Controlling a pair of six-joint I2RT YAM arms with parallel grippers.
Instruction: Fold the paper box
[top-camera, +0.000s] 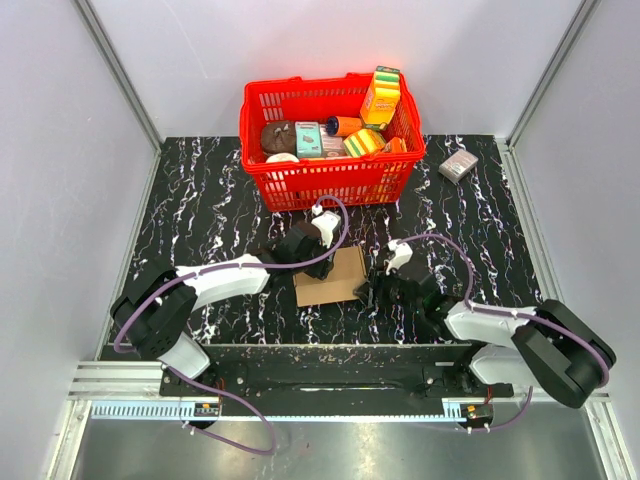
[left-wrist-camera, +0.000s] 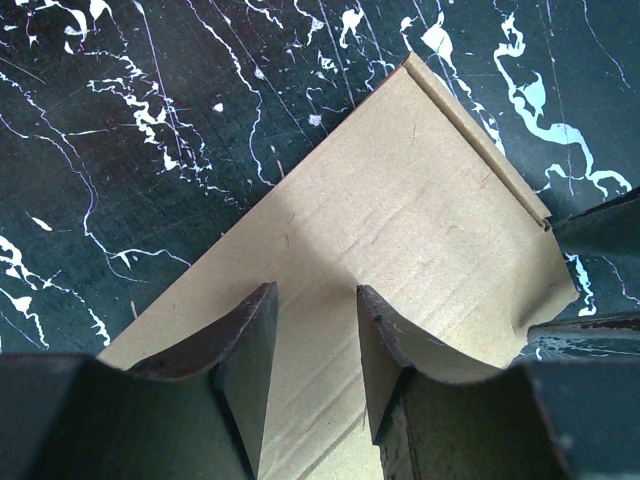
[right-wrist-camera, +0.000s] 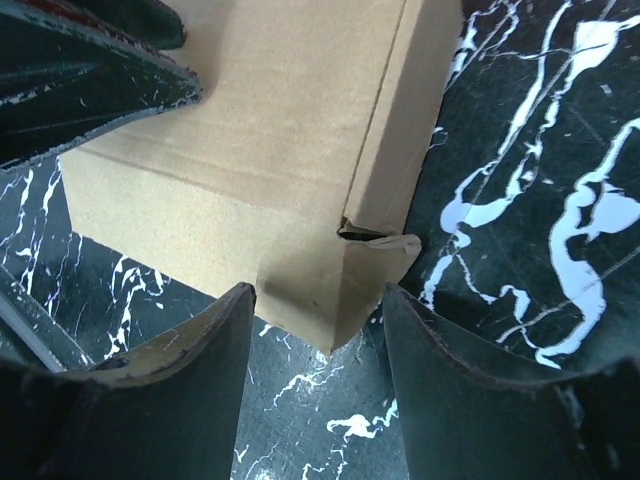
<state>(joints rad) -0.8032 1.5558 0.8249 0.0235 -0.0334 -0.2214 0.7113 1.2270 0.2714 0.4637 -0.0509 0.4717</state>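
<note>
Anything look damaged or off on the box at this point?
One thing: in the right wrist view, the paper box gapes at one corner seam, with a crumpled flap tip poking out instead of lying flush. Nothing looks spilled.

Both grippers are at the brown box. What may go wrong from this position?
1. The small tab at the paper box corner sticks out, with a gap behind it. The open right gripper, on either side of that corner, might crush it instead of tucking it in.
2. The left gripper, open above the box, sits close to the right one, so they may collide.
</note>
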